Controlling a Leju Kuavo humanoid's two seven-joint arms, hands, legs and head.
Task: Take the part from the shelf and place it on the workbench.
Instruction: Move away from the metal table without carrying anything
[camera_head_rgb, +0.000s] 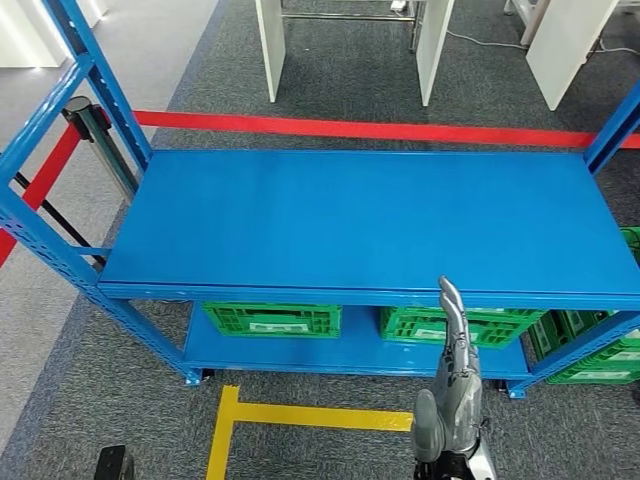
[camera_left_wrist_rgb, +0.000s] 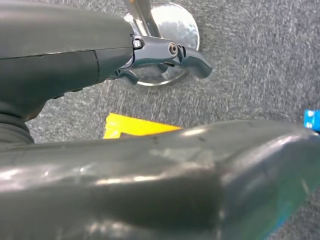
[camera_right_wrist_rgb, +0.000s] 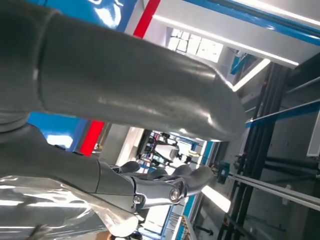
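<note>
silver right hand (camera_head_rgb: 453, 385) rises in front of the robot w/ fingers straight, pointing up, nothing held. in the right wrist view (camera_right_wrist_rgb: 158, 187) fingers stretch out, thumb apart, empty. left hand (camera_left_wrist_rgb: 166, 55) hangs over grey carpet (camera_left_wrist_rgb: 245, 75), fingers extended, nothing in them. yellow floor tape (camera_head_rgb: 302, 413) lies just ahead. beyond it, blue shelf (camera_head_rgb: 362, 220): bare top deck; lower deck carries green crates (camera_head_rgb: 273, 319), a second (camera_head_rgb: 453, 326) beside it, more (camera_head_rgb: 596, 350) at the right end. can't tell which item is the part; crate contents hidden. red barrier belt (camera_head_rgb: 362, 128) runs behind the shelf, white furniture (camera_head_rgb: 270, 45) farther back.
</note>
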